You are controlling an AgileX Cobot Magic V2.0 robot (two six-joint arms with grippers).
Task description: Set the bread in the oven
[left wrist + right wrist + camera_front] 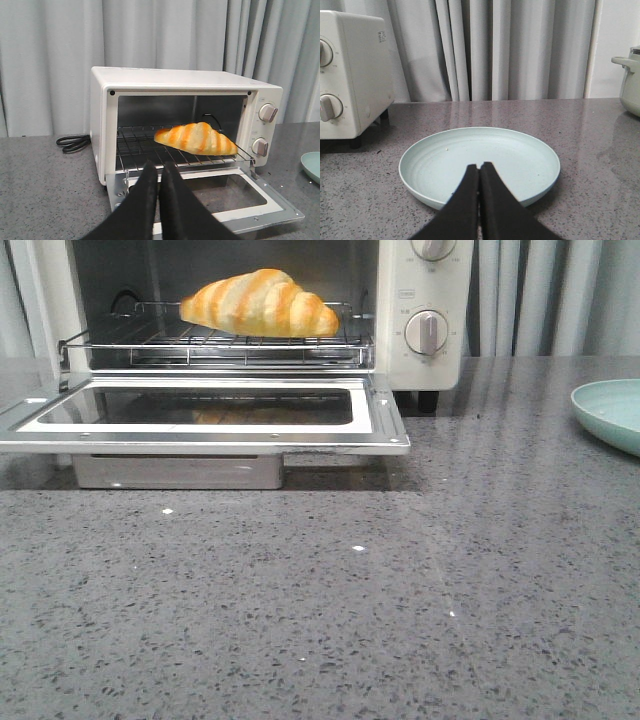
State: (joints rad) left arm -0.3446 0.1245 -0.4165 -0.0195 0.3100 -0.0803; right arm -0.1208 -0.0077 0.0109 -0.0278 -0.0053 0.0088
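Note:
The bread (262,304), a golden-orange roll with cream stripes, lies on the wire rack (150,345) inside the cream-white oven (420,350). The oven's glass door (200,425) hangs fully open and flat. In the left wrist view the bread (196,138) rests on the rack's right half. My left gripper (160,165) is shut and empty, well back from the oven (165,80) and short of the door's edge. My right gripper (479,166) is shut and empty over the near rim of a pale plate. Neither gripper shows in the front view.
A pale green plate (610,412) sits right of the oven on the speckled grey counter; it is bare in the right wrist view (520,150). A black power cord (74,143) lies coiled left of the oven. A pale pot (631,80) stands further right. Grey curtains hang behind.

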